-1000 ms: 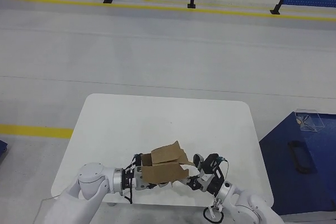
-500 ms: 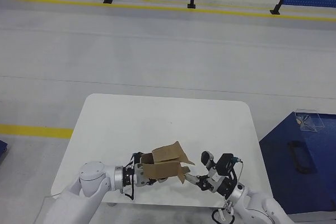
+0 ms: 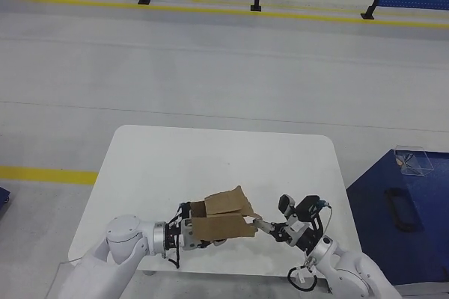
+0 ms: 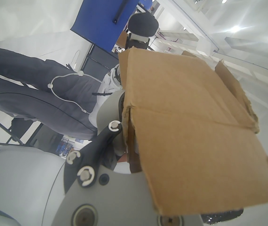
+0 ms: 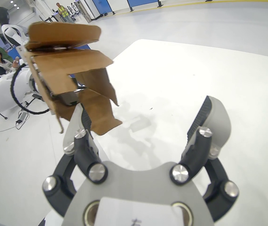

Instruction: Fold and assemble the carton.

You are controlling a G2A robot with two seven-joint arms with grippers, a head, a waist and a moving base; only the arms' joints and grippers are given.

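A brown cardboard carton (image 3: 224, 213), partly folded with loose flaps, is held above the near part of the white table (image 3: 209, 157). My left gripper (image 3: 188, 226) is shut on its left end; in the left wrist view the carton (image 4: 183, 118) covers most of that gripper (image 4: 134, 165). My right gripper (image 3: 273, 213) is open just right of the carton. In the right wrist view the gripper (image 5: 145, 116) has its jaws wide apart. One of its fingers (image 5: 82, 118) lies against a hanging flap of the carton (image 5: 70, 59).
A blue cabinet (image 3: 404, 217) stands right of the table, with a clear container (image 3: 413, 159) on top. The far half of the table is bare. The carton hangs close to the table's near edge.
My right gripper has moved a little up and to the right, still at the carton's right end. The carton's front panel has tilted up a little. The left gripper keeps its hold.
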